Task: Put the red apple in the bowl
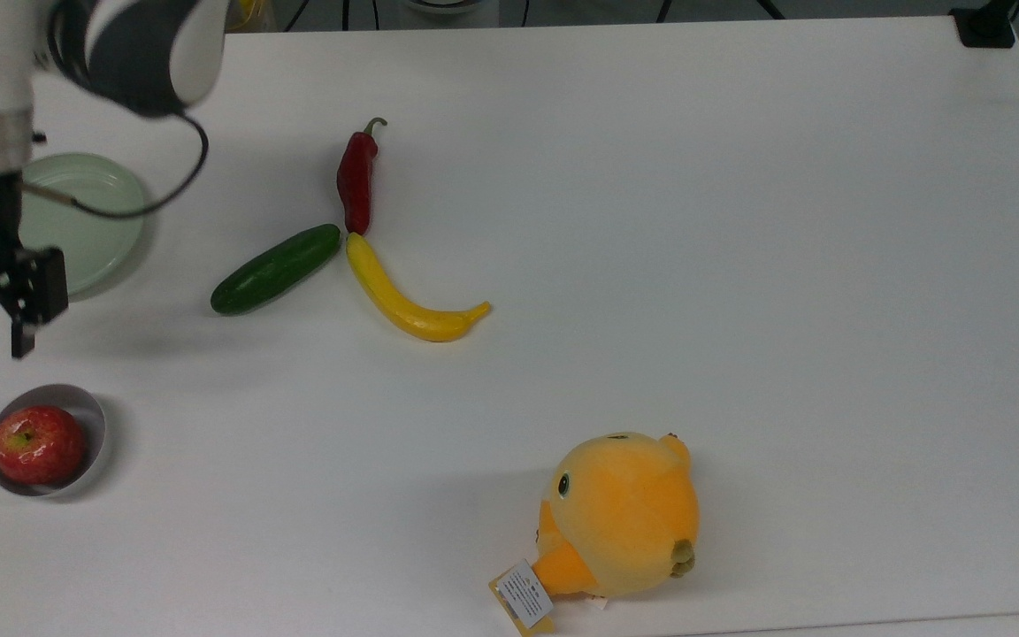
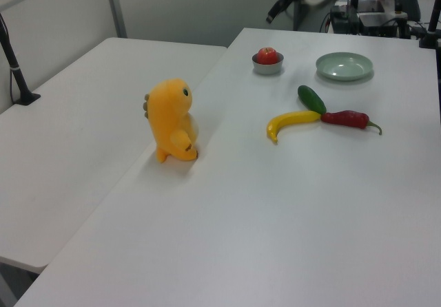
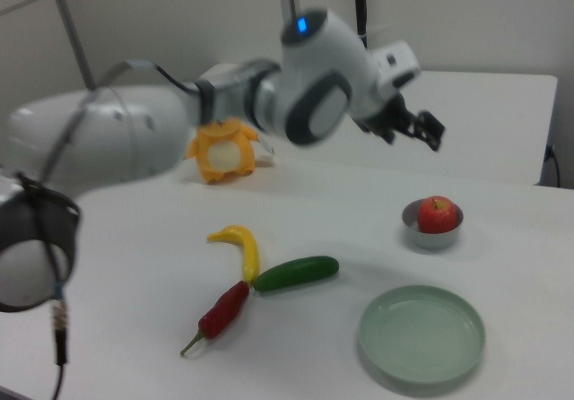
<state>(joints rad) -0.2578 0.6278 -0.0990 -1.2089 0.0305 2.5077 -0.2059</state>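
Observation:
The red apple (image 1: 34,442) lies inside the small grey bowl (image 1: 95,418) near the top view's left edge, and nothing touches it. The apple (image 3: 437,213) and the bowl (image 3: 432,236) also show in the right view, and the apple (image 2: 267,54) in the left view. My gripper (image 3: 420,127) hangs high above the table, up and away from the bowl, open and holding nothing. One of its fingers (image 1: 26,310) shows at the top view's left edge, between the plate and the bowl. In the left view the gripper (image 2: 275,9) is well above the bowl (image 2: 267,67).
A pale green plate (image 1: 94,221) lies beyond the bowl. A red chili (image 1: 356,177), a green cucumber (image 1: 275,268) and a yellow banana (image 1: 403,299) meet near mid-table. An orange plush toy (image 1: 620,513) stands by the table's edge. A second table (image 2: 69,114) adjoins.

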